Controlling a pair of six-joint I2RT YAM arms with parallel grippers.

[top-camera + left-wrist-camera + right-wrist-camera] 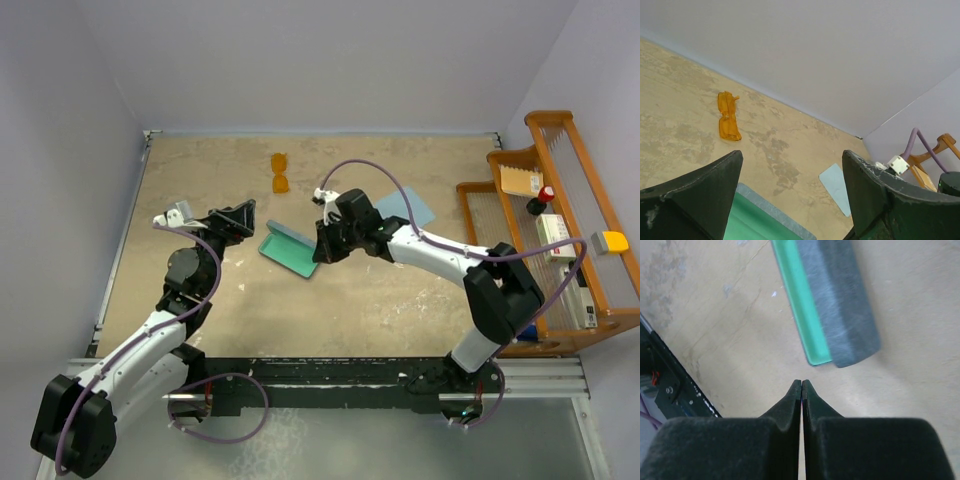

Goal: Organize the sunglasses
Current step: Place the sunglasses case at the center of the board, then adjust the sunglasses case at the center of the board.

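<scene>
So, hardly anything's done yet, I'd say. The sunglasses (281, 172) lie loose on the table (200, 300) on the far side of the case (290, 252), apart from it. The case is open, green lining up, and looks empty. My left gripper (792, 162) hangs by the case's left end, fingers spread wide. The right gripper (801, 386) sits at the case's right end, pinched together on nothing. The glasses' long axis runs roughly from the case toward the back wall (320, 60), slightly slanted. Pickup and stowing are still left.
</scene>
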